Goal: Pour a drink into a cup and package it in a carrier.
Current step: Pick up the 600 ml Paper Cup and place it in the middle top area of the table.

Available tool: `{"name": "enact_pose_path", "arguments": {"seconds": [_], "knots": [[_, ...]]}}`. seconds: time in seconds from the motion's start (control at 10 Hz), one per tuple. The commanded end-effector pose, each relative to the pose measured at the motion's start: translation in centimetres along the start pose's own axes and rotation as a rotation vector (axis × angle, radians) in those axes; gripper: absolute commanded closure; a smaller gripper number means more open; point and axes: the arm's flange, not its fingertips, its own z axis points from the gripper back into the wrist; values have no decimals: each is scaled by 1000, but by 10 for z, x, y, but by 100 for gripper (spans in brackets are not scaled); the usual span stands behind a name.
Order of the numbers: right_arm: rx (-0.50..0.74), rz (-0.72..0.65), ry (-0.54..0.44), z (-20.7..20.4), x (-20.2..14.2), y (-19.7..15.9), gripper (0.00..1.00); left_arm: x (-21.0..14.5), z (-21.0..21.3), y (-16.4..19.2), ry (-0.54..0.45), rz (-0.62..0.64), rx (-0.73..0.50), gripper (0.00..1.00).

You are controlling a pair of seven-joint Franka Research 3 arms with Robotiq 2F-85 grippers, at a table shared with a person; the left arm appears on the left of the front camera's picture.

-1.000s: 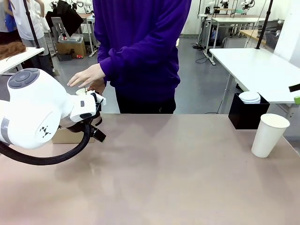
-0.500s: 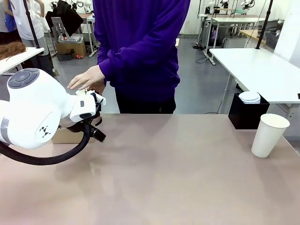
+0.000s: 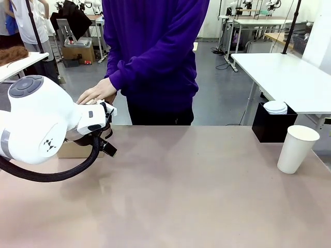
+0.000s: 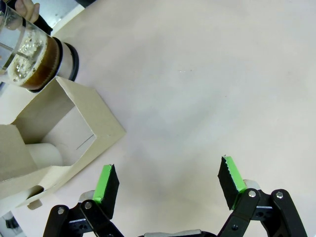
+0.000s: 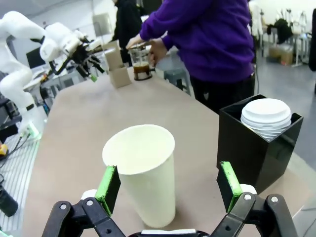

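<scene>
The left gripper (image 4: 168, 180) is open, its green pads wide apart, and holds nothing. It hangs over the bare table (image 3: 181, 196) at the far left. Just left of it stands the carrier (image 4: 64, 133), a brown cardboard piece. Behind the carrier stands the glass pot (image 4: 29, 44) with the dark drink (image 4: 37, 69) in its lower part. The person at the far side has one hand (image 3: 97, 93) on top of the pot.

The right gripper (image 5: 168, 187) is also open and empty. The cup (image 5: 145, 173) stands upright in front of it on the right side of the table, without lid, and the fingers do not touch it. Just beyond the cup is a black box (image 5: 247, 148) with a stack of white lids (image 5: 265, 116) in it.
</scene>
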Motion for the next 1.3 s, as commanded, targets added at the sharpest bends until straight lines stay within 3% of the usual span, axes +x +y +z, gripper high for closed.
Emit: {"name": "enact_pose_path", "arguments": {"seconds": [0.0, 0.4, 1.2], "knots": [[23, 63, -53, 2, -14, -12, 0, 0, 0, 0, 0, 0, -1, 0], [27, 101, -97, -16, -50, -13, 0, 0, 0, 0, 0, 0, -1, 0], [109, 92, -51, -45, -73, 2, 0, 0, 0, 0, 0, 0, -1, 0]]}}
